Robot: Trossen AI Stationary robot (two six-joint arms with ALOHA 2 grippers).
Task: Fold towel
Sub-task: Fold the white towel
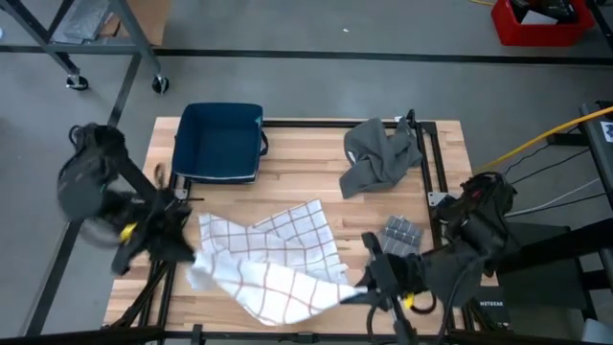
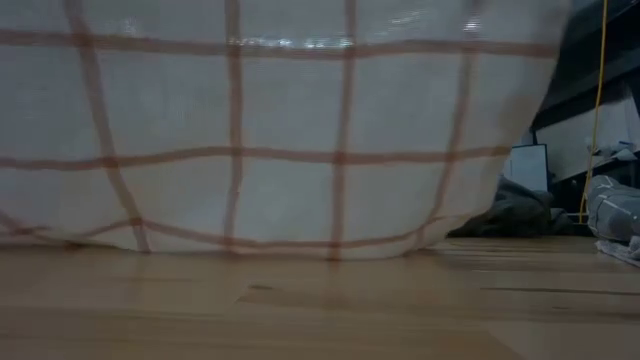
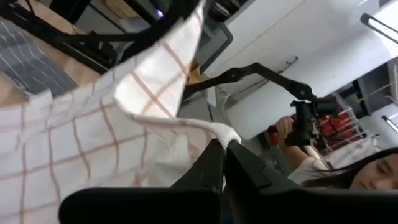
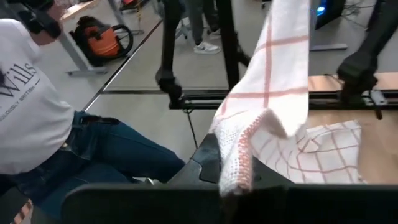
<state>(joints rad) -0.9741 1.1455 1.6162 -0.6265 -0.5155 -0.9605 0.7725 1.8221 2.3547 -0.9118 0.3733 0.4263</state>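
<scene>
White cloth crossed by thin red-orange lines, the towel (image 1: 273, 259) lies rumpled on the near half of the wooden counter (image 1: 306, 163), one edge lifted high off the counter between the two claws. In the low view it hangs like a curtain across most of the picture, its lower edge brushing the wood.

The left claw (image 1: 192, 251) is clamped on the towel's left end, its fingers (image 3: 214, 165) pressed together with a fold of cloth pinched between them. The right claw (image 1: 356, 286) is clamped on the towel's near right corner, where the knitted hem (image 4: 239, 155) drapes over its fingers.

Behind the towel stand a dark blue tray (image 1: 220, 142) at the far left and a crumpled grey cloth (image 1: 380, 156) at the far right; a small grey checked piece (image 1: 402, 235) lies just right of the towel, near the right arm. A person in a white shirt and jeans (image 4: 56, 130) sits beside the counter.

The towel's long axis runs left to right between the two claws, slanting slightly nearer at its right end.
</scene>
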